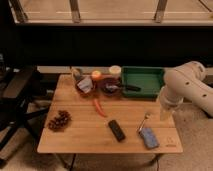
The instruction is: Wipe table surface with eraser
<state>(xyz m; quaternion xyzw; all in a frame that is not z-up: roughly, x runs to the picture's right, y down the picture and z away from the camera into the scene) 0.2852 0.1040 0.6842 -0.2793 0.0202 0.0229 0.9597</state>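
The table surface is a light-brown wooden plank top that fills the middle of the camera view. The eraser, a small flat black block, lies on it at front centre, set at an angle. My white arm reaches in from the right. My gripper is at the arm's lower end over the table's right edge, well to the right of the eraser and apart from it.
A blue-grey pad lies front right with a thin pale object beside it. An orange-red stick lies mid-table, a dark cluster front left. Bowls and a green tray stand at the back. A black chair is at the left.
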